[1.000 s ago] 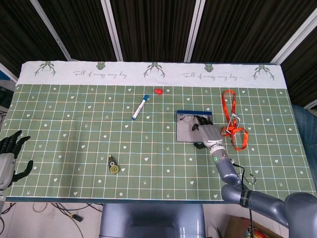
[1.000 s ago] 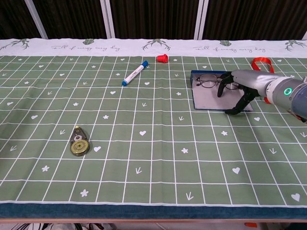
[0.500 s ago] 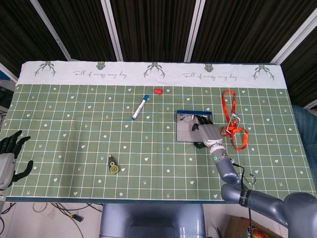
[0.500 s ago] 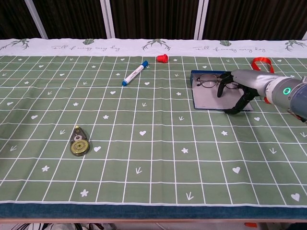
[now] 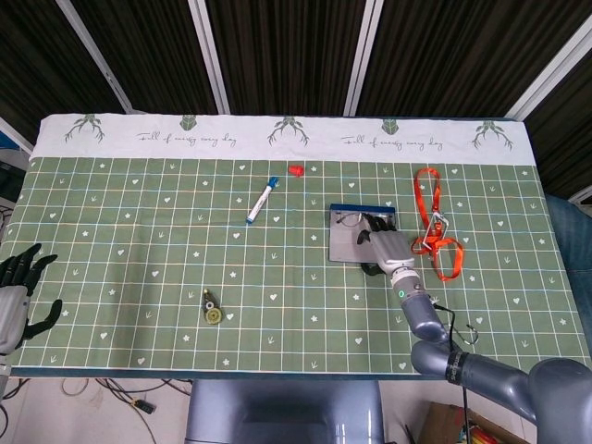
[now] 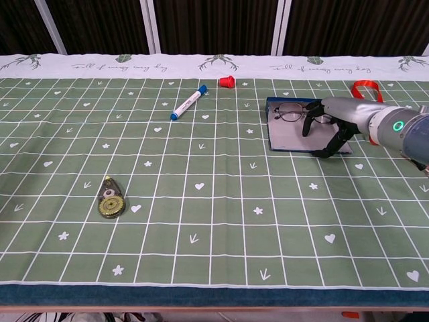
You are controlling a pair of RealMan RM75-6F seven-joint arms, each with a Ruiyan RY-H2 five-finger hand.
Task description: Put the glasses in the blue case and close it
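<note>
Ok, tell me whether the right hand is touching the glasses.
Touching. In the chest view the right hand's fingers come down onto the glasses lying on the blue case.

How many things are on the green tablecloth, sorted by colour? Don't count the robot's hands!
Blue: 1, the glasses case
Red or orange: 2, the little red cap and the orange lanyard
White with blue: 1, the marker
Dark: 1, the glasses
Olive: 1, the tape dispenser
Total: 6
</note>
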